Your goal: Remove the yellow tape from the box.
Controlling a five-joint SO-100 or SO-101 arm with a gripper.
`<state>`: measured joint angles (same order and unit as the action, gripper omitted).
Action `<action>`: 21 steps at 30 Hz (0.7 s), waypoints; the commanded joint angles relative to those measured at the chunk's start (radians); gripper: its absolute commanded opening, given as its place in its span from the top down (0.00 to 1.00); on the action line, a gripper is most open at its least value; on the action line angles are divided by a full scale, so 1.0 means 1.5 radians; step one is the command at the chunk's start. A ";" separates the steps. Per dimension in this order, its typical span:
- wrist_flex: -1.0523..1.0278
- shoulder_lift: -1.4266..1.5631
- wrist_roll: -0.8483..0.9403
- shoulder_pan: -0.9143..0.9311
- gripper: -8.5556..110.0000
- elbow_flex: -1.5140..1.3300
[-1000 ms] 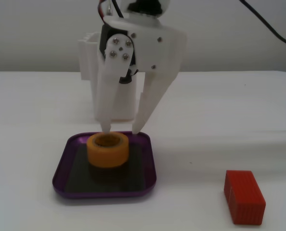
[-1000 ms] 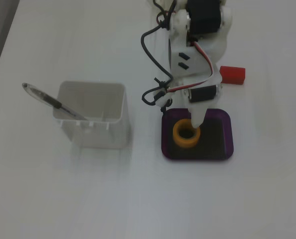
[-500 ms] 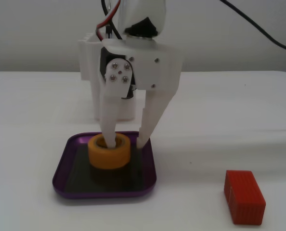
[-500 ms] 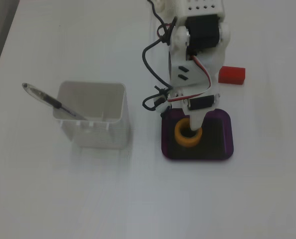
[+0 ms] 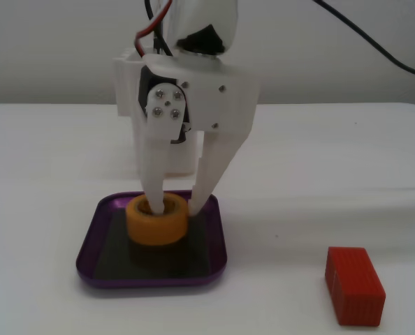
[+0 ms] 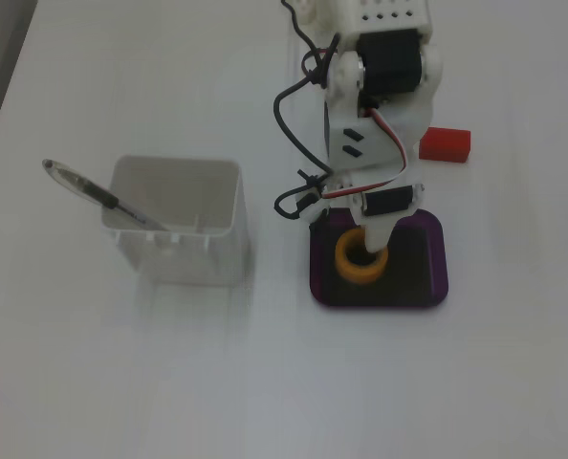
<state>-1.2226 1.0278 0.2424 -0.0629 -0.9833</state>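
The gripper [image 5: 172,206] has narrowed its fingers onto the tape's [image 5: 156,223] wall, one inside the core, so lifting from the box [image 5: 96,265] looks next.

Yellow tape [image 5: 156,222]: thick orange-yellow roll, core upward, flat inside the box.
Box [image 5: 96,230]: shallow purple tray, dark base, level.

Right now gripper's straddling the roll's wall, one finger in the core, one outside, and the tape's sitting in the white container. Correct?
Not quite. The grip is as you say, but the yellow tape sits in the purple tray, not the white container. Both fixed views show it, with the gripper straddling the roll's wall.
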 commanded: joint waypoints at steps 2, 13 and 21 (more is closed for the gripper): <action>0.008 0.010 0.003 0.000 0.88 0.026; 0.009 0.009 0.003 0.028 0.88 0.021; 0.008 -0.039 0.001 0.046 0.88 0.030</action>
<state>-1.2210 0.9710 0.2408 0.0031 -0.9817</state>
